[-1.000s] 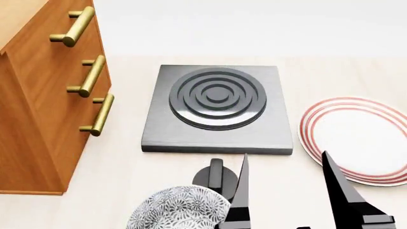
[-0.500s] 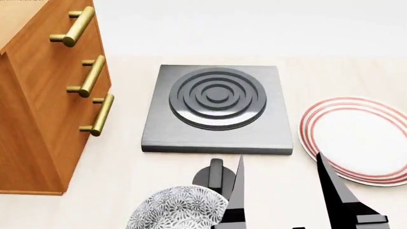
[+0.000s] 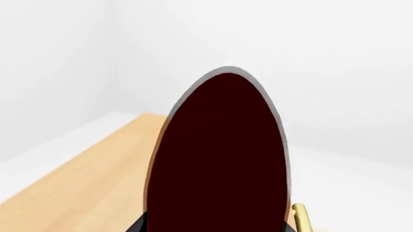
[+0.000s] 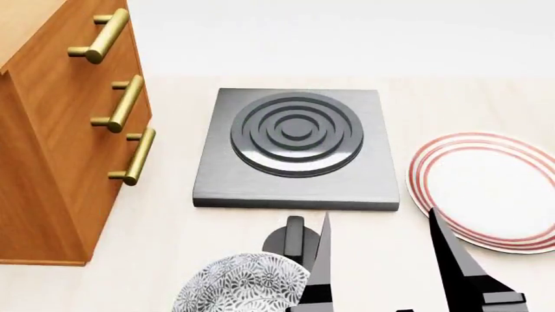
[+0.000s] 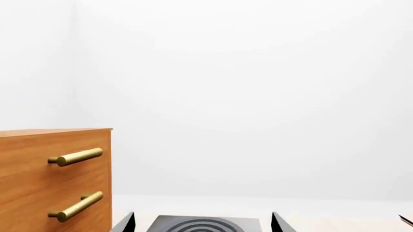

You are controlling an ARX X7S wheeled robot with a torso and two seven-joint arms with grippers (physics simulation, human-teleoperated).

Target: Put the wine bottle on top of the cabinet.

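In the left wrist view a dark rounded body with a pale rim, the wine bottle [image 3: 219, 159], fills the space between my left gripper's dark fingers [image 3: 138, 226], which are shut on it. Behind it lies the cabinet's light wooden top [image 3: 84, 183], with one brass handle [image 3: 301, 220] beside it. The head view shows neither the left gripper nor the bottle. The orange-brown cabinet [image 4: 52, 130] with brass bar handles stands at the left, also seen as the cabinet [image 5: 38, 183] in the right wrist view. My right gripper [image 4: 379, 218] [image 5: 202, 217] is open and holds nothing, low in front of the hob.
A grey square hob [image 4: 295, 146] with raised rings lies in the middle. A red-striped white plate [image 4: 494, 188] sits to its right. A patterned bowl [image 4: 243, 286] and a dark knob-like part [image 4: 293, 240] are near the front, left of the right gripper.
The right gripper has slid a little to the left in the head view, still open. Cabinet, hob, plate and bowl have not moved.
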